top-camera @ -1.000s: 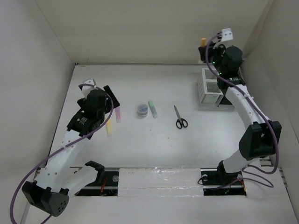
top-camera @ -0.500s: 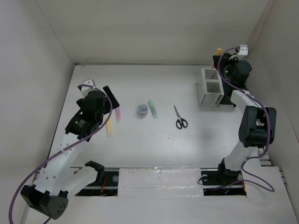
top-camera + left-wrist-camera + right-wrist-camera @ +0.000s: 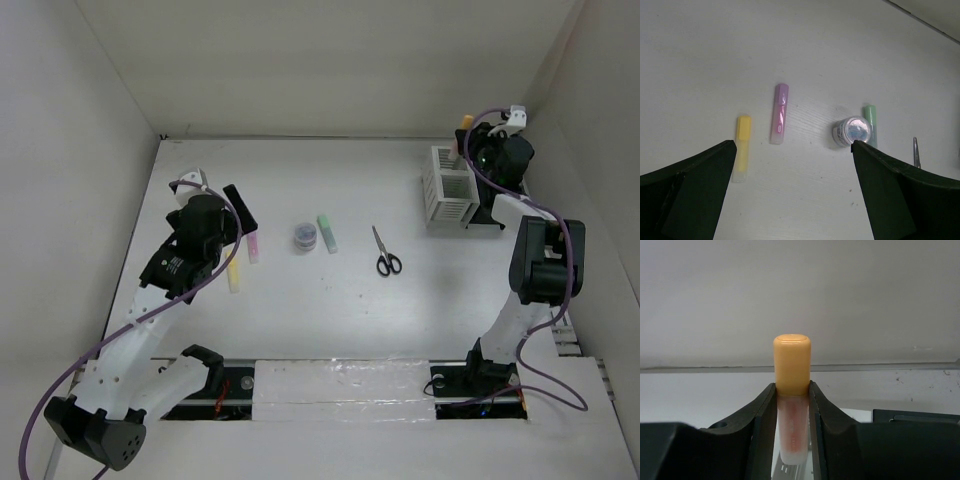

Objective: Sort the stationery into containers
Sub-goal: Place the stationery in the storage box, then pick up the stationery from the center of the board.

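You are in the placing step: your right gripper (image 3: 792,390) is partly closed on the stubby orange highlighter (image 3: 792,362), gripping its pale translucent barrel, with the glossy, rounded cap standing upright above the fingers. From overhead, this marker sits at the far right corner, above the white slatted plastic organizer (image 3: 450,185), with the black organizer (image 3: 489,222) just beside it. The wrist view shows white slats directly below the barrel's lower end, but which compartment lies beneath cannot be told. Next, judge that you need a straight descent into one cell, keeping the barrel vertical so it clears the thin dividers, then widen the jaws. Your left gripper (image 3: 792,150) is fully open and empty above the smooth white table (image 3: 300,310). Below it lie the yellow highlighter (image 3: 742,147), the purple highlighter (image 3: 780,120), the pale green highlighter (image 3: 870,122) and the small round jar with a shiny top (image 3: 852,131). The black-handled metal scissors (image 3: 385,252) lie flat, well apart, toward the organizers.
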Robot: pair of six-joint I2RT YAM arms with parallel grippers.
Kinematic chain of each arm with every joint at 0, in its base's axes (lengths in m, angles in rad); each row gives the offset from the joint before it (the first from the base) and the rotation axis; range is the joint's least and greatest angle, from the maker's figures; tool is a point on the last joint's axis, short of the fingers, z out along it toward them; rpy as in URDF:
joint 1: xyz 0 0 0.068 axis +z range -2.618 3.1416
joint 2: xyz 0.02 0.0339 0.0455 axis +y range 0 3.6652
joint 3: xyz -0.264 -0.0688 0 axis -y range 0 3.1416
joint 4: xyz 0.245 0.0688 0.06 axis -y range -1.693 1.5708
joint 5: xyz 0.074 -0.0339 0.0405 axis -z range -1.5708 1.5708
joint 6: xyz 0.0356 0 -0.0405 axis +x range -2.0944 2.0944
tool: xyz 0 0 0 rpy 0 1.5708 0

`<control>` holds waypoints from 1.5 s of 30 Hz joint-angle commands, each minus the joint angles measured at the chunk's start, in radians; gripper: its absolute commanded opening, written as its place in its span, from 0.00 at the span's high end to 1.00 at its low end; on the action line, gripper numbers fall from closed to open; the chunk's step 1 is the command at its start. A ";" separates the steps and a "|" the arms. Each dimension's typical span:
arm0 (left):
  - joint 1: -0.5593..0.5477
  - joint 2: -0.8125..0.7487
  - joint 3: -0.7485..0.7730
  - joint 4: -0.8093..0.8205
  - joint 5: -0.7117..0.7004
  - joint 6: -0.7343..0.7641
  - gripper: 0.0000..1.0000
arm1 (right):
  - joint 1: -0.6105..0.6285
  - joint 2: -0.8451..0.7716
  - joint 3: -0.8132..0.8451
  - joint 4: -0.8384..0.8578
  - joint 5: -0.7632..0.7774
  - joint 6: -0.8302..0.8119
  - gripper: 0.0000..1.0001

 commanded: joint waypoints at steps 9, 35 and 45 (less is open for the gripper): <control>0.003 -0.041 -0.006 0.030 -0.026 0.015 0.00 | -0.022 0.004 -0.048 0.053 0.010 -0.013 0.86; 0.003 0.072 0.060 -0.097 -0.205 -0.127 0.00 | 0.470 -0.094 0.487 -1.040 0.432 -0.200 0.01; 0.003 0.038 0.049 -0.106 -0.235 -0.140 0.00 | 0.762 0.052 0.482 -1.179 0.546 -0.065 0.09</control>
